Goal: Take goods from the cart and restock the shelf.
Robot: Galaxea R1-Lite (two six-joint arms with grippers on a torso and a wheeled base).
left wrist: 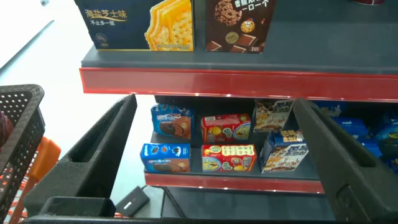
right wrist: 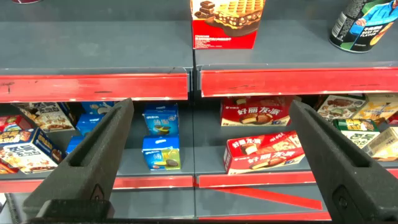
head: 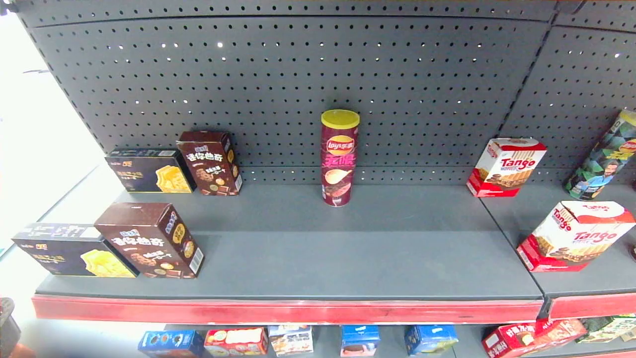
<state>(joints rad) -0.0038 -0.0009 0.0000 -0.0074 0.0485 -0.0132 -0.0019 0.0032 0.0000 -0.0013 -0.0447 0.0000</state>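
A dark red chips can (head: 339,156) with a yellow lid stands upright at the back middle of the grey shelf (head: 318,263). My left gripper (left wrist: 214,104) is open and holds nothing; it hangs below the shelf's red front edge (left wrist: 236,82), facing the lower shelf. A black mesh cart basket (left wrist: 18,137) sits beside it. My right gripper (right wrist: 211,107) is also open with nothing in it, low in front of the red edge (right wrist: 93,87) under a red wafer box (right wrist: 225,22).
On the shelf's left stand black-and-yellow cracker boxes (head: 74,256) and brown cookie boxes (head: 151,238). Red-and-white wafer boxes (head: 571,236) and a patterned can (head: 603,156) are on the right. A pegboard wall (head: 298,74) closes the back. Small boxes (left wrist: 227,143) fill the lower shelf.
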